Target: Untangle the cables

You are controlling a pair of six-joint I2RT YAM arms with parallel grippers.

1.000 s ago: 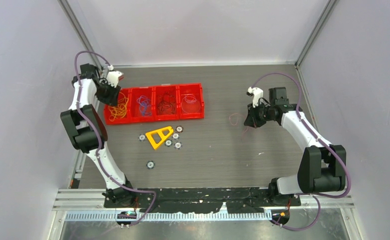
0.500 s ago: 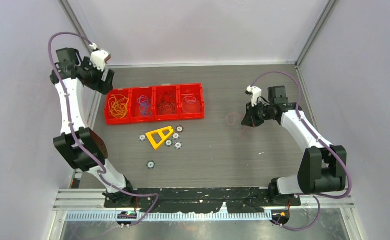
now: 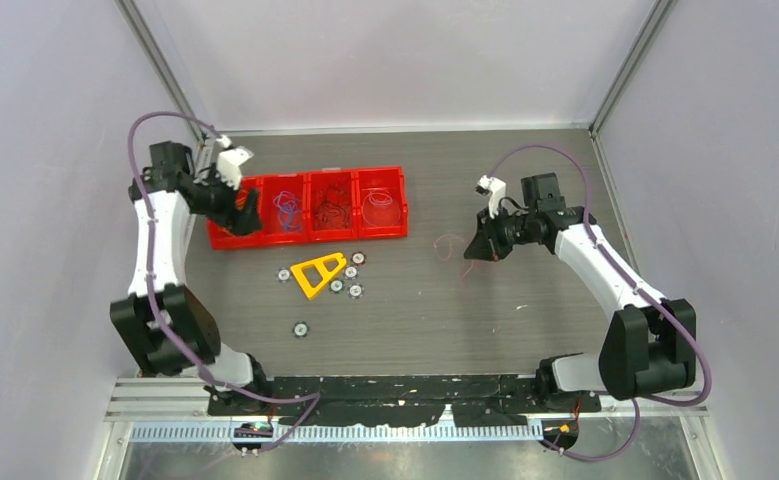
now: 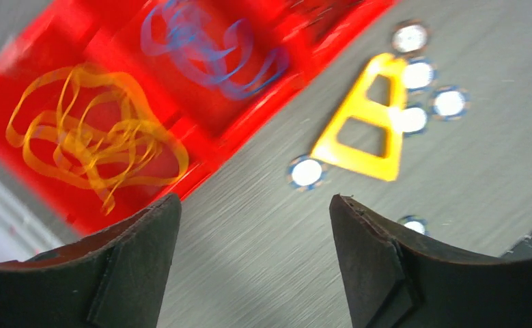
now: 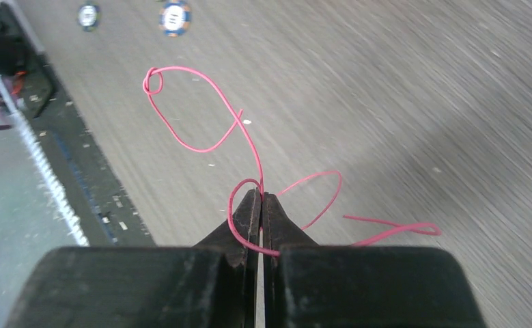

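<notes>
My right gripper (image 5: 261, 195) is shut on a thin red cable (image 5: 201, 109) that loops out ahead of the fingertips above the table; in the top view it (image 3: 451, 243) hangs just left of that gripper (image 3: 475, 250). My left gripper (image 4: 253, 205) is open and empty, over the table beside the red tray's (image 3: 231, 238) front edge, at its left end in the top view (image 3: 245, 212). The tray holds an orange-yellow bunch (image 4: 89, 137), a blue bunch (image 4: 201, 48), a dark red bunch (image 3: 331, 207) and a whitish bunch (image 3: 380, 208), one per compartment.
A yellow triangular frame (image 3: 318, 272) lies on the table in front of the tray, with several small round discs (image 3: 337, 286) around it and one more (image 3: 299, 328) nearer me. Enclosure walls stand close on both sides.
My left arm swung from the tray's far-left corner out toward the left wall, then back down over the tray's left end. My right gripper carried the red cable leftward.
</notes>
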